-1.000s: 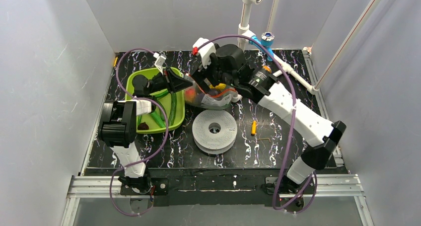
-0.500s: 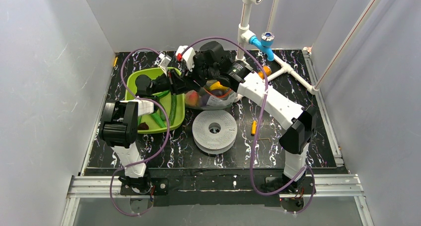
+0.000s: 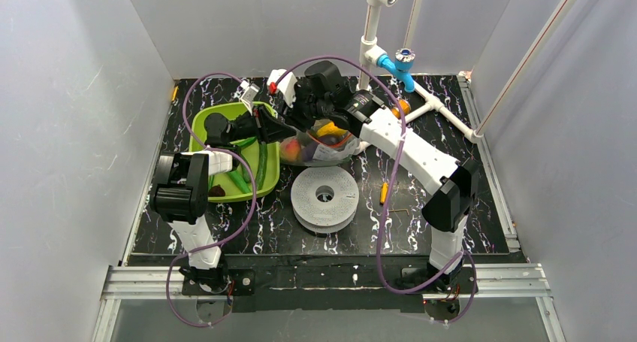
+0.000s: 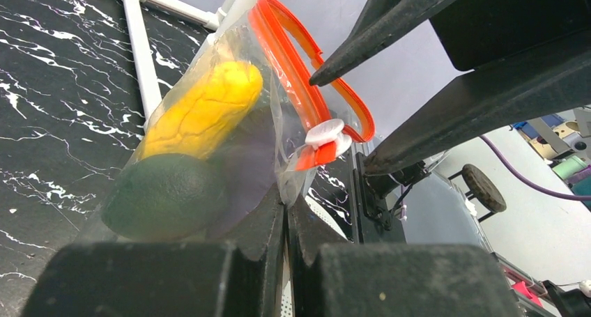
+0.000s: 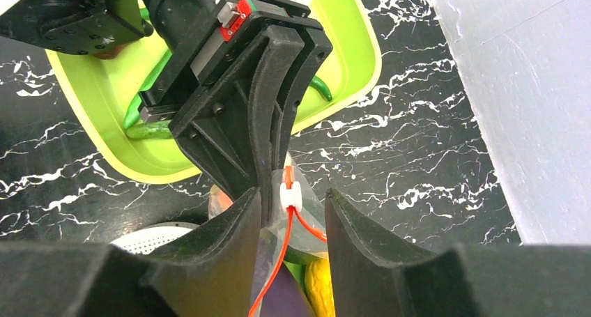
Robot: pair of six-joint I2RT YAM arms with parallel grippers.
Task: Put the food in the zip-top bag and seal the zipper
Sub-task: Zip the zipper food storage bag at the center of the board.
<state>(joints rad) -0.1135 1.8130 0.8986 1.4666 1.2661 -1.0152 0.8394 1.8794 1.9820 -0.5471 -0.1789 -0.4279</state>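
The clear zip-top bag (image 3: 324, 148) lies behind the white disc and holds food: a yellow piece (image 4: 202, 111), a dark green piece (image 4: 164, 198) and something purple (image 5: 282, 299). Its orange-red zipper (image 4: 296, 70) gapes open in a loop, and its white slider (image 5: 289, 194) sits at the near end. My left gripper (image 4: 289, 198) is shut on the bag's corner just below the slider. My right gripper (image 5: 293, 202) hangs over that corner with its jaws part way apart on either side of the slider; the right finger (image 5: 355, 226) stands off it.
A lime-green tray (image 3: 203, 124) at the left holds long green peppers (image 3: 259, 161) and a dark piece (image 3: 216, 190). A white perforated disc (image 3: 324, 199) lies in front of the bag, a small yellow stick (image 3: 384, 193) to its right. White pipes (image 3: 443, 109) run along the back right.
My right arm has swung left from above the bag to its left corner, and its jaws have narrowed around the slider. The left gripper has kept its hold on the bag.
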